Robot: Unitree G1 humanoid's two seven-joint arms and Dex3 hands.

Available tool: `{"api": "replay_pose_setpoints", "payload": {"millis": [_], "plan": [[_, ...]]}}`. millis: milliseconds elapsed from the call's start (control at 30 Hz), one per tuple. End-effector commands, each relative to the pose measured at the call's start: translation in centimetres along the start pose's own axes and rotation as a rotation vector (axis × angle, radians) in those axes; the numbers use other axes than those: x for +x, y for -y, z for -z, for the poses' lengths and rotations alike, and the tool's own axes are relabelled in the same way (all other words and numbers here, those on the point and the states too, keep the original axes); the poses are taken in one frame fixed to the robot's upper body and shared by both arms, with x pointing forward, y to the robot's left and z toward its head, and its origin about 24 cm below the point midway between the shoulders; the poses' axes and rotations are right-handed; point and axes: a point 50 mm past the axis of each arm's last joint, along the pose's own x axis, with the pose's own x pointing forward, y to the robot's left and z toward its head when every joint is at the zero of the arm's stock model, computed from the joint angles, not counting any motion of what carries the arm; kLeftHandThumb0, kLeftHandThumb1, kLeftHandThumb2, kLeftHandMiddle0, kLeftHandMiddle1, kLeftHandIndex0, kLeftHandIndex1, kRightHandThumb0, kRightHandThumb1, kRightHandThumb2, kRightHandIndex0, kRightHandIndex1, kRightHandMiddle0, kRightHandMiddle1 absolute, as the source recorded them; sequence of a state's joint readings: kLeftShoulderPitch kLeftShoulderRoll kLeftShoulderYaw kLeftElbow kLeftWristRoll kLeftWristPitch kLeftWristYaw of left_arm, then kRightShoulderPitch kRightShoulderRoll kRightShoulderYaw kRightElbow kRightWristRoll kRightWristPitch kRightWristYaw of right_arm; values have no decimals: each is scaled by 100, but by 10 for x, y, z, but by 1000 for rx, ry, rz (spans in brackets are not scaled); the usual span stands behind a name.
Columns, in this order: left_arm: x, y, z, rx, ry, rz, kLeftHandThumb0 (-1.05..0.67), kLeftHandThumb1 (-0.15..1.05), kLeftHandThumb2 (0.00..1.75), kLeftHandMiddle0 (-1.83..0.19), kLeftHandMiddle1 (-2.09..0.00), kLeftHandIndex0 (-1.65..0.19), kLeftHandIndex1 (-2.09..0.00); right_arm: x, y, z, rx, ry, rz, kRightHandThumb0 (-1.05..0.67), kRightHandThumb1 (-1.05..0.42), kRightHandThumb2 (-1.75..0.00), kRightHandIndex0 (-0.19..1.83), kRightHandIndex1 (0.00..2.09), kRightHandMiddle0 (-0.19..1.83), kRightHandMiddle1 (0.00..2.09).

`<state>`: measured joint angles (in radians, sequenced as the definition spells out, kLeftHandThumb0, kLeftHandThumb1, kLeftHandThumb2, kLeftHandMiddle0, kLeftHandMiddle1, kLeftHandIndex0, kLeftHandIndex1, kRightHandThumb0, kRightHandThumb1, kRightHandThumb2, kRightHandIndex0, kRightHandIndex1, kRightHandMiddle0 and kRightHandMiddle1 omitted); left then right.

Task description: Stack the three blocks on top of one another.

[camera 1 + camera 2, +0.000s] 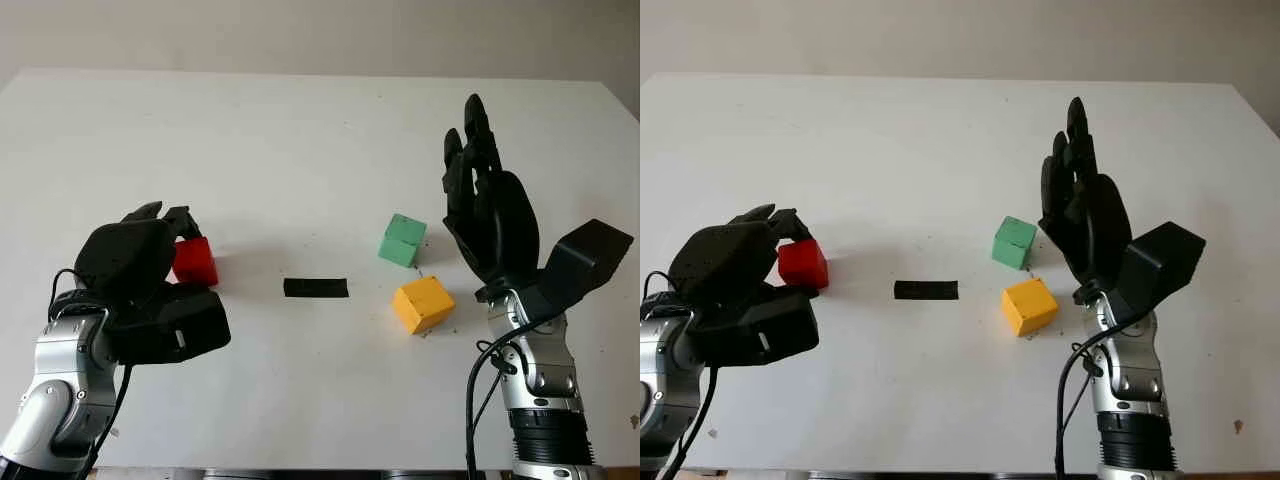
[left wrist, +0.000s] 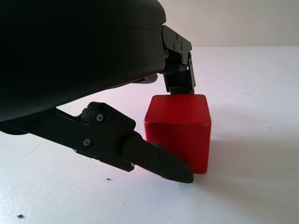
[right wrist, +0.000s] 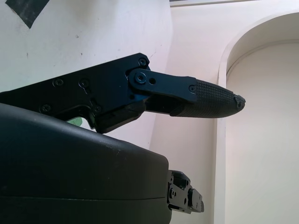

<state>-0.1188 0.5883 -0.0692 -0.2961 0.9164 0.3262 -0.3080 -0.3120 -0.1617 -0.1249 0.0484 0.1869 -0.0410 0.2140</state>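
Red block (image 1: pixel 195 262): matte cube, softly rounded edges, sitting flat on the white worktop (image 1: pixel 300 150) at the left side. Left hand (image 1: pixel 165 275) curled around it; in the left wrist view one black finger (image 2: pixel 180 70) is at its top far edge while another finger (image 2: pixel 159 163) lies against its lower near side, closing on the cube.

Green block (image 1: pixel 402 240): pale mint cube, right of centre, turned slightly. Yellow block (image 1: pixel 422 304): orange-yellow cube just nearer than the green one, a small gap between them, also turned.

Black tape strip (image 1: pixel 316 288): flat rectangle on the worktop between red and yellow blocks.

Right hand (image 1: pixel 485 200): open, holds nothing, raised upright just right of the green and yellow blocks.
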Motion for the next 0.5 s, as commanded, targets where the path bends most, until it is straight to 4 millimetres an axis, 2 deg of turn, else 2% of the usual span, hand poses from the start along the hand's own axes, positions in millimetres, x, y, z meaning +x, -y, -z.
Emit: {"api": "replay_pose_setpoints", "payload": {"millis": [0,167,300,467], "plan": [[-3,-3,2,-4,7,-17,-34,97,6,-28,-11,-14,-156,-2,1,0,-5,7,4,-76,-105,-61,-19,0,-19,0],[-5,-7,2,5,40,-29,-33,95,5,-28,-10,-17,-160,-2,1,0,-3,9,4,-76,-105,-61,-19,0,-19,0],[-7,-16,-2,37,92,-44,-35,94,5,-24,-7,-12,-167,-2,1,0,-1,8,7,-76,-105,-61,-19,0,-19,0],[-5,-37,-14,87,184,-46,-36,94,5,-19,-4,-11,-164,-2,0,1,-7,6,9,-77,-105,-61,-19,0,-19,0]]}}
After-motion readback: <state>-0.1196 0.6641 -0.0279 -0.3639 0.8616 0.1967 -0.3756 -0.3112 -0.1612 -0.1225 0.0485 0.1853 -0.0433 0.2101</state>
